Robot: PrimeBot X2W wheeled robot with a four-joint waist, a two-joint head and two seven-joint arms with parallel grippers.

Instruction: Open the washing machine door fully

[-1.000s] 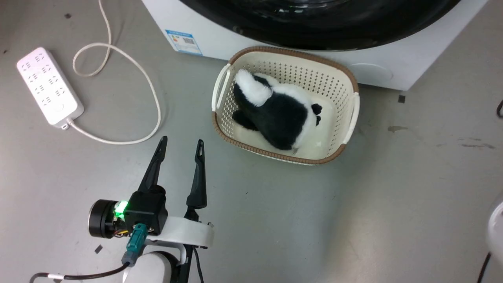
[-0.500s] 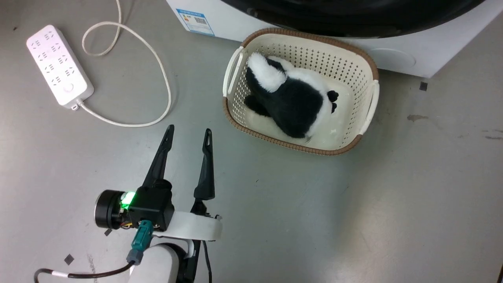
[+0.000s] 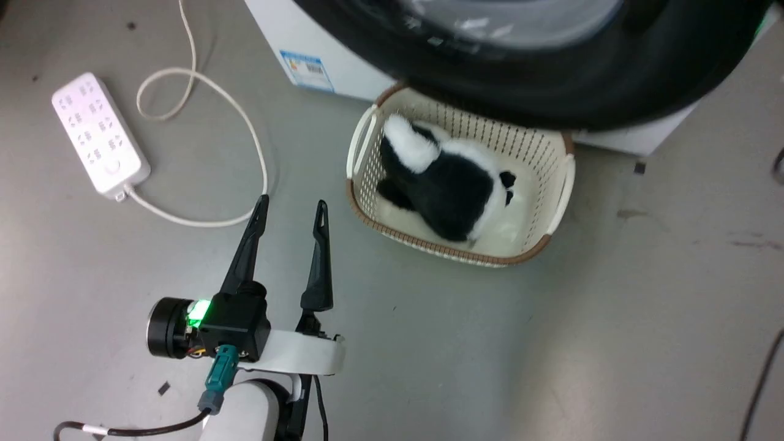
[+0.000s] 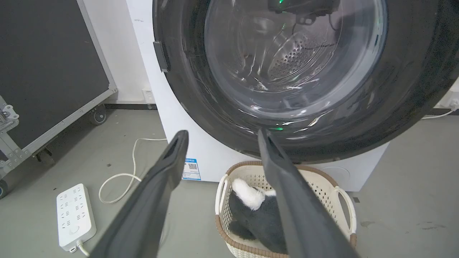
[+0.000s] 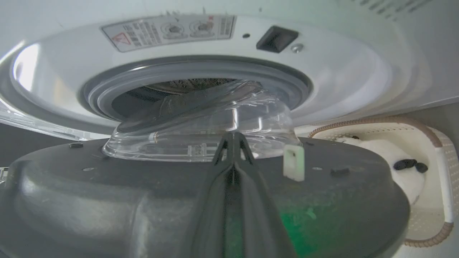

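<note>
Left gripper (image 3: 291,203) sits low at near left over bare floor (image 3: 551,343), fingers wide apart, holding nothing, idle. Beyond it is the basket (image 3: 361,153) with a black-and-white plush (image 3: 447,190) inside, and a power strip (image 3: 98,131) off to the left. Change over the last second: the door (image 3: 551,92) had its black rim back against the machine (image 3: 275,37) front, with the basket's far rim in plain sight. Now that rim overhangs and hides the basket's far rim. The head camera shifted too, so some of this is viewpoint. The right wrist view settles it: there is a gap. The door stands off the gasket (image 5: 107,96), the glass bowl is partly out of the opening, and the white latch tab (image 5: 294,163) is free. Right gripper (image 5: 233,139) has its fingers pressed together, gripping nothing. They lie along the door's inner face with tips at the foot of the bowl; actual contact I cannot tell. Reading: latch released and swing begun, but the door is only ajar, far from full. Likely next, the right arm sweeps the door further outward. Watch the basket, which sits under the door's path.
</note>
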